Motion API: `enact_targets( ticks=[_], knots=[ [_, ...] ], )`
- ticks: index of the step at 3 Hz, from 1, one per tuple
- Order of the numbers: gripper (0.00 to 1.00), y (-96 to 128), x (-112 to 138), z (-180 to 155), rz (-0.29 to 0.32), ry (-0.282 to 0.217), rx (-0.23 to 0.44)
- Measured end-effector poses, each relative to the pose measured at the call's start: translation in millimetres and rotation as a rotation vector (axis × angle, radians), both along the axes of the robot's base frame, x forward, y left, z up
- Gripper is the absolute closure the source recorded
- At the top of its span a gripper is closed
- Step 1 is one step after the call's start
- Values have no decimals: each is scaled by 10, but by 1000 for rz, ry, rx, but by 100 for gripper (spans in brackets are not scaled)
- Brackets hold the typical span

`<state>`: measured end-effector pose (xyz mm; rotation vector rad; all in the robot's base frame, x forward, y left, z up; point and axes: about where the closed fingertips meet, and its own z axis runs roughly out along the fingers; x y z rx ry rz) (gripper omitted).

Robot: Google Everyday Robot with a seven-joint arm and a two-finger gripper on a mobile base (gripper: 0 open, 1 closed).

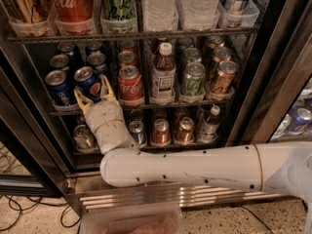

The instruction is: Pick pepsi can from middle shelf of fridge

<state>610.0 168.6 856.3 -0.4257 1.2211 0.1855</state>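
The fridge (265,77) stands open in front of me. Its middle shelf (165,103) holds rows of cans. A blue pepsi can (89,81) stands at the front left, with another blue can (58,87) to its left. My gripper (95,92) is at the shelf's front edge, right at the base of the pepsi can. Its fingers (80,97) are spread, one on each side of the can's lower part. The white arm (195,167) reaches in from the right.
A red Coca-Cola can (130,84), a white-capped bottle (163,72), a green can (193,79) and a copper can (223,77) stand to the right. Tall cans and water bottles fill the rack above, small cans the rack below. A louvred steel base (161,196) and floor cables (19,208) lie low.
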Motion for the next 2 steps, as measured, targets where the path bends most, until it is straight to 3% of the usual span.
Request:
enact_targets(
  ticks=[1, 2],
  knots=[
    [100, -13, 32, 145, -6, -8, 11],
    [100, -12, 43, 295, -5, -30, 22]
  ],
)
